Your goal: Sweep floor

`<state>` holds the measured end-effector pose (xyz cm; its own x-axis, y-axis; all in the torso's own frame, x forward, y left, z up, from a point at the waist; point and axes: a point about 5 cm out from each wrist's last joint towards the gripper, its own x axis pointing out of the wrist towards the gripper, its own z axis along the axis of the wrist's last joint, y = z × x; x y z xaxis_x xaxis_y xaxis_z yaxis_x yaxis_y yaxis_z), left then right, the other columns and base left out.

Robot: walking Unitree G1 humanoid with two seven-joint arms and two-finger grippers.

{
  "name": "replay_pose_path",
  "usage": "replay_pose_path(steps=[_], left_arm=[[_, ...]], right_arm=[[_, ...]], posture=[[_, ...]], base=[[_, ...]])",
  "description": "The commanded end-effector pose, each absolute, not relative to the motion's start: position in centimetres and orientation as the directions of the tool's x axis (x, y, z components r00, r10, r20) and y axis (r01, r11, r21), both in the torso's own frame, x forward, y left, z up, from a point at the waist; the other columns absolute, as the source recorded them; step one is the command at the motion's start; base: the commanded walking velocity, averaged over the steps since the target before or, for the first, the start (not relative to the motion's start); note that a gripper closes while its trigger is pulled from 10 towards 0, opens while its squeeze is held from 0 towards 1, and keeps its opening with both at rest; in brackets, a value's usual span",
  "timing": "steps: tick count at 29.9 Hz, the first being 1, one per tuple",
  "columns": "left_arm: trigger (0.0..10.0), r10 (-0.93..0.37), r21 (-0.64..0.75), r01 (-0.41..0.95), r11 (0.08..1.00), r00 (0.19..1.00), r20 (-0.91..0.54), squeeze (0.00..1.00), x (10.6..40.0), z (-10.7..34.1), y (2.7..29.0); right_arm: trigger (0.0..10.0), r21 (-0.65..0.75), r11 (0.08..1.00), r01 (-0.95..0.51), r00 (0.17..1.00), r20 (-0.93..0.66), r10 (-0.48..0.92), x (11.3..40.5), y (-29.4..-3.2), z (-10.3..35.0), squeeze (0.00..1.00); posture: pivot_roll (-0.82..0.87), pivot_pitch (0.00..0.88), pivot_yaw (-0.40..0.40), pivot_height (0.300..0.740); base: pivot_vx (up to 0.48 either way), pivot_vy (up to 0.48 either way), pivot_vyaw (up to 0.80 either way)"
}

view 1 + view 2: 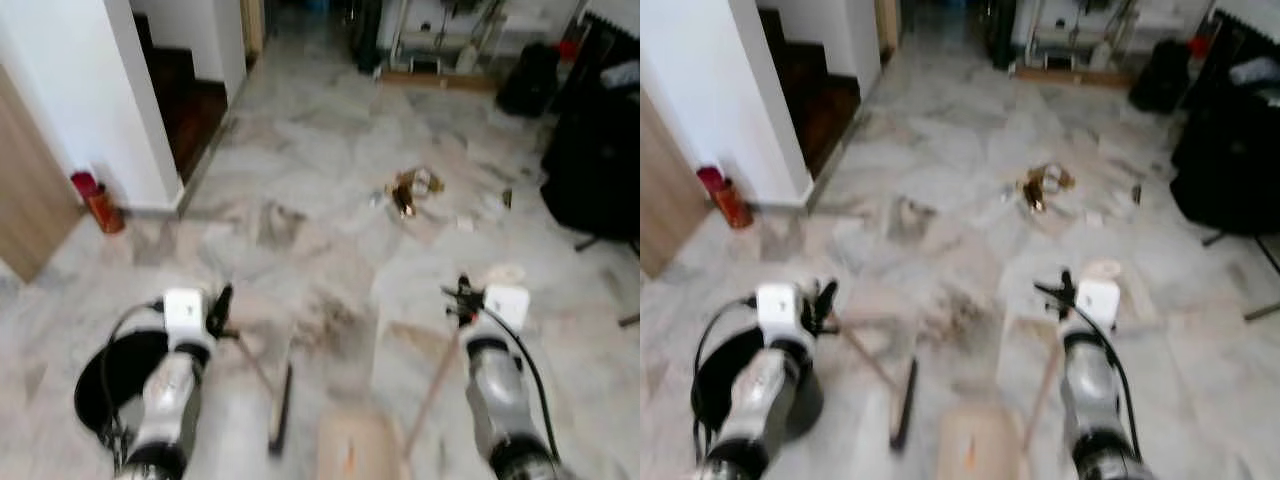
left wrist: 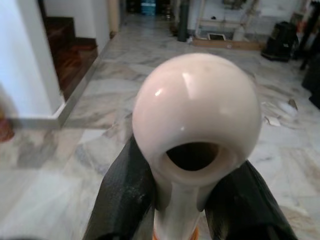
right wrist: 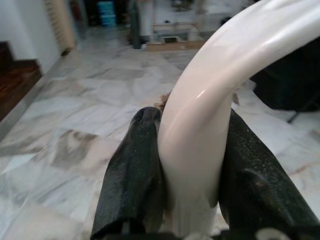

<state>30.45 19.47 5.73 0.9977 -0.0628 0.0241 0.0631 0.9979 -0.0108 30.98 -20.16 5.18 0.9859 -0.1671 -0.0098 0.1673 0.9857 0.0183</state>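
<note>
- Standing on a grey marble floor (image 1: pixel 330 130), looking forward and down, both arms raised in the near part of the scene.
- Left gripper (image 2: pixel 192 200) clamping its two black fingers (image 2: pixel 125 195) around the pale, rounded handle end of a broom (image 2: pixel 195 115); the stick slanting down and right to a dark brush head (image 1: pixel 281 405) resting on the floor between the arms.
- Right gripper (image 3: pixel 192 170) closing its fingers (image 3: pixel 135 175) tight on the curved pale handle of a dustpan (image 3: pixel 210 100); its stick leaning down and left toward a pale, blurred pan (image 1: pixel 355 450) at the near edge.
- Small pile of brown litter (image 1: pixel 412 188) lying on the floor farther ahead, slightly right of centre, well apart from the brush head.
- Scraps of paper (image 1: pixel 466 222) lying scattered just beside that pile, to the right.
- Round black bin (image 1: pixel 125 375) sitting near on the left, beside the left arm.
- White wall corner (image 1: pixel 90 100) rising far left, with dark stairs (image 1: pixel 190 100) beyond it and a red object (image 1: pixel 97 200) at its base.
- Black bags (image 1: pixel 595 150) sitting far right.
</note>
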Motion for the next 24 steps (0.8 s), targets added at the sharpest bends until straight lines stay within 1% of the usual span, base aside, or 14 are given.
replay_pose_path(steps=[1, 6, 9, 17, 24], left_arm=[[10.0, -0.085, -0.021, 0.085, 0.996, 0.996, 0.032, 0.0, 30.7, 5.9, 18.5], [10.0, -0.088, -0.018, 0.089, 0.996, 0.996, 0.032, 0.0, 30.8, 5.9, 18.5], [10.0, -0.098, -0.009, 0.098, 0.995, 0.995, 0.038, 0.0, 31.0, 6.2, 18.7], [10.0, -0.107, 0.005, 0.107, 0.994, 0.993, 0.044, 0.0, 31.3, 6.6, 18.8], [10.0, -0.091, 0.003, 0.091, 0.996, 0.995, 0.032, 0.0, 31.1, 6.3, 19.2]], right_arm=[[10.0, 0.019, 0.979, 0.205, 0.978, 0.022, -0.205, 31.1, -21.4, 5.9, 0.0], [10.0, 0.022, 0.977, 0.214, 0.976, 0.024, -0.215, 31.1, -21.5, 5.9, 0.0], [10.0, 0.02, 0.976, 0.215, 0.976, 0.037, -0.216, 30.9, -21.1, 5.8, 0.0], [10.0, 0.047, 0.977, 0.208, 0.977, 0.031, -0.21, 30.8, -20.4, 5.5, 0.0], [10.0, 0.052, 0.979, 0.195, 0.979, 0.048, -0.197, 31.1, -19.9, 5.9, 0.0]], posture=[[-0.01, 0.0, -0.031, 0.74], [0.0, 0.0, -0.02, 0.74], [0.0, 0.0, -0.005, 0.74], [0.02, 0.0, 0.0, 0.74], [-0.01, 0.0, 0.016, 0.74]], base=[[0.371, 0.0, -0.8], [0.37, 0.0, -0.78], [0.371, 0.0, 0.0], [0.371, 0.0, 0.0], [0.371, 0.0, 0.0]])
